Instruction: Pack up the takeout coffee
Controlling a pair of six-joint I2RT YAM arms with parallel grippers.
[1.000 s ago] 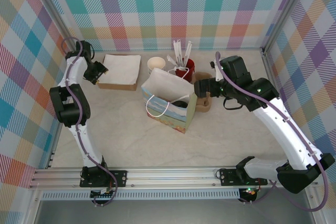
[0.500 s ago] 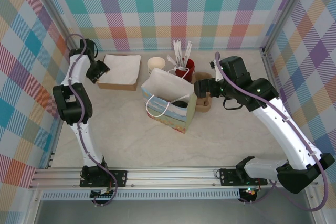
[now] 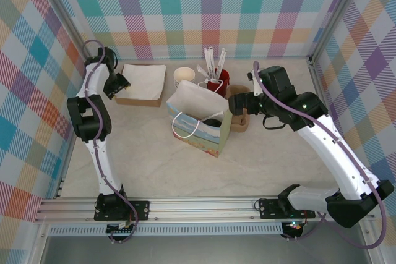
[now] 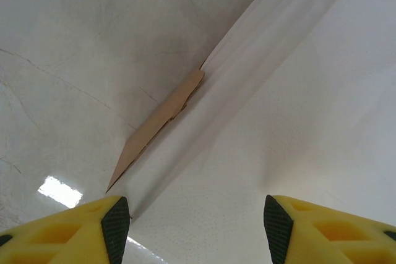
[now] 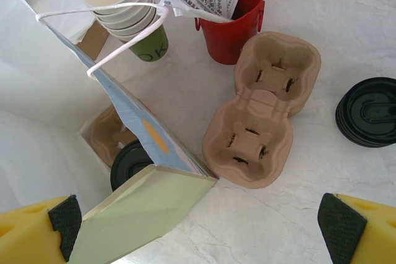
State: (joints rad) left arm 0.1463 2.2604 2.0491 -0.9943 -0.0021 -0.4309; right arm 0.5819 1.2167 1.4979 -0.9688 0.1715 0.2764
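Smooth, faintly glossy marbled desk (image 5: 346,41), matt white paper bag (image 5: 37,91), rough matt moulded-pulp cup carrier (image 5: 244,106), glossy red plastic holder (image 5: 238,29), shiny black plastic lid (image 5: 368,112), dimpled white paper napkins (image 4: 297,122), matt yellow plastic fingers (image 4: 62,230)

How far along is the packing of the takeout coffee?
Looks done: the takeout coffee, its round black plastic lid showing, sits inside the open paper gift bag. In hand: nothing; the left tool is open above the white napkins, the right tool open above the cup carrier. Left: perhaps adding napkins, if wanted.
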